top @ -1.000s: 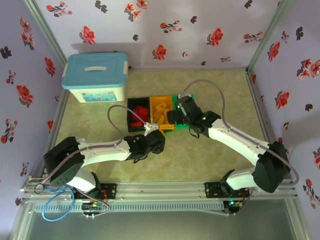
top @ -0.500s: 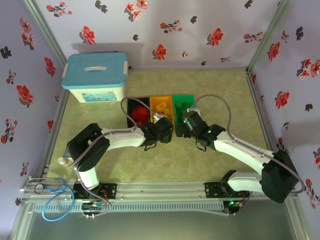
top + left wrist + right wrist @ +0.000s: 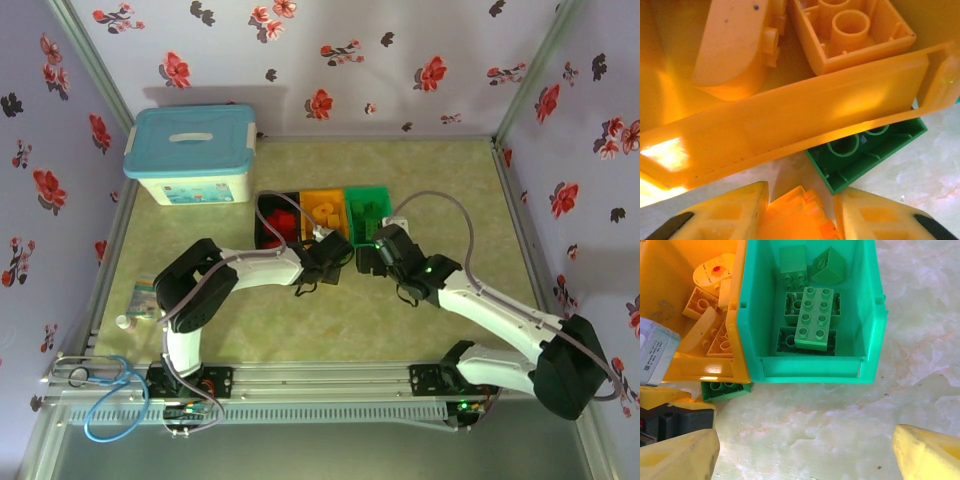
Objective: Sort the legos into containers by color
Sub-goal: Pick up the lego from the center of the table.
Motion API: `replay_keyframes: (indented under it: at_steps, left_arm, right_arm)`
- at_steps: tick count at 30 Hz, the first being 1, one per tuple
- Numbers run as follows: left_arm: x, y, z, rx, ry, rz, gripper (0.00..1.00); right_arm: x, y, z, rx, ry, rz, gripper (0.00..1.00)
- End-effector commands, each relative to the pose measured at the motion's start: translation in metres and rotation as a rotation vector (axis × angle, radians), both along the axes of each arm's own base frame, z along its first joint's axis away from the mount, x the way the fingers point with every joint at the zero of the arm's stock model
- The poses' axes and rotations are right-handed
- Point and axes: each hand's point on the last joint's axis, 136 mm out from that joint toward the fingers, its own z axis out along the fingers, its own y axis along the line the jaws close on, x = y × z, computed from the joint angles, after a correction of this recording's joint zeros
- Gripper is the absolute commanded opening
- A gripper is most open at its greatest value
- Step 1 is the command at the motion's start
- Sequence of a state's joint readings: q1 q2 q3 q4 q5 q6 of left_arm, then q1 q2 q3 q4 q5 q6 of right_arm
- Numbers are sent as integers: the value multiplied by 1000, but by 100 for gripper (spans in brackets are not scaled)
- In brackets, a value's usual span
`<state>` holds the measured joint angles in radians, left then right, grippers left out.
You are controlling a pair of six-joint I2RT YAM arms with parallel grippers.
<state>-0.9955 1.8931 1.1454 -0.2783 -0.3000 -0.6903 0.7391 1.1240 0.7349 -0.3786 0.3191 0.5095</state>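
Above the table (image 3: 939,167), the left claw (image 3: 800,194) apparently grips an orange lego (image 3: 794,219).

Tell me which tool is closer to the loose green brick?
Left. The left tool, gripping an orange brick, is right beside the green brick; the right tool hovers open farther right.

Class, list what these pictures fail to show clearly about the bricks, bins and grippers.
- Left wrist: orange piece between the fingers of the left gripper is cut by the bottom edge; grip unclear.
- Left wrist: green brick partly hidden under the orange bin wall.
- Top view: red bricks in the black bin too small to count.
- Right wrist: lower bricks in the green bin covered by the top brick.
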Motion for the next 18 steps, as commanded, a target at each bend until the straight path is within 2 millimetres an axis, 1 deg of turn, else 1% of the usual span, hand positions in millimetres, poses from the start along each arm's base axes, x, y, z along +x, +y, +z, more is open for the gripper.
replay_keyframes:
  at_steps: [1, 4, 5, 7, 10, 12, 14, 16, 18]
  left_arm:
    - [-6, 2, 25, 3, -29, -3, 30]
    - [-8, 1, 44, -23, -55, -12, 29]
    - [-7, 1, 54, -35, -71, -11, 29]
    - [-3, 1, 78, -51, -119, -19, 29]
    - [8, 1, 125, -82, -225, -38, 29]
    - [18, 1, 157, -98, -312, -51, 29]
    - [29, 5, 185, -104, -398, -50, 30]
    - [43, 10, 202, -114, -446, -27, 32]
    - [61, 16, 209, -115, -452, 2, 32]
  right_arm:
    - [1, -10, 3, 1, -24, -48, 90]
    - [0, -10, 4, 8, -27, -49, 89]
    - [0, -10, 5, 9, -28, -51, 89]
    - [0, -11, 6, 13, -30, -53, 89]
    - [-2, -14, 10, 20, -43, -62, 89]
    - [-3, -16, 13, 28, -54, -68, 89]
    - [-4, -19, 16, 31, -63, -74, 89]
    - [-6, -20, 16, 33, -65, -77, 89]
    - [-7, -22, 16, 34, -66, -83, 89]
